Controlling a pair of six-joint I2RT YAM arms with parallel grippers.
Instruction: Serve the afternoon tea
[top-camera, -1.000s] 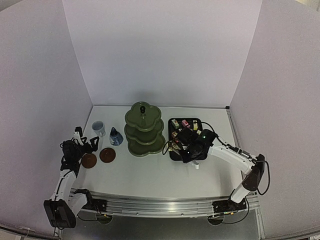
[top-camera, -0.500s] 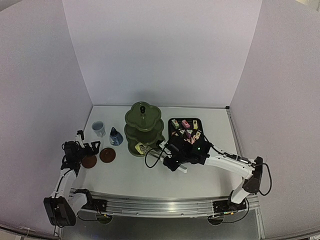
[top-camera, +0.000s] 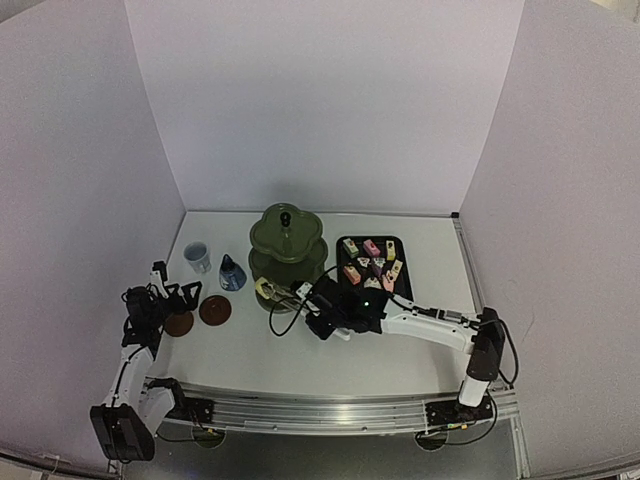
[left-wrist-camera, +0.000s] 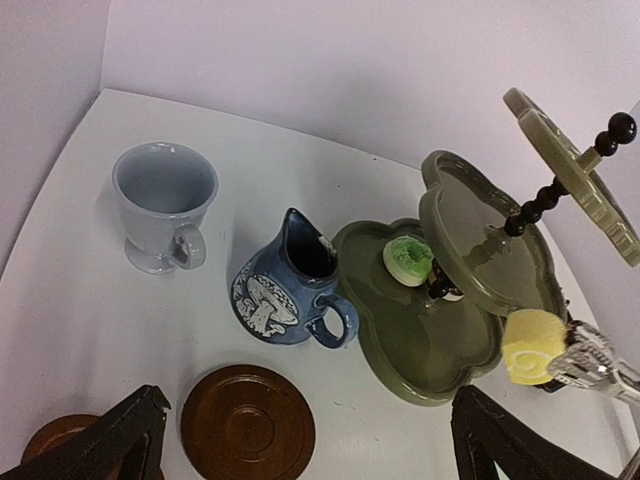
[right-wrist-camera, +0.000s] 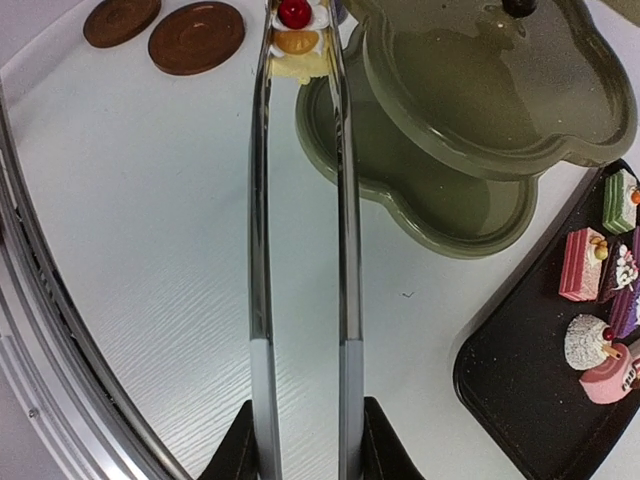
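Gleaming thin tongs (right-wrist-camera: 262, 220), lobed glazed stand (right-wrist-camera: 480, 90)

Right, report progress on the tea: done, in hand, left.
Done: one green donut sits on the stand. In hand: the right gripper, shut on the tongs, holds a yellow cake by the stand's lowest tier. Left: the other cakes on the tray; cup and jug stand off the coasters, with the left gripper open near them.

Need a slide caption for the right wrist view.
Right-wrist view: tongs in the right gripper hold a cherry-topped yellow cake near the lowest tier of the olive-green stand.
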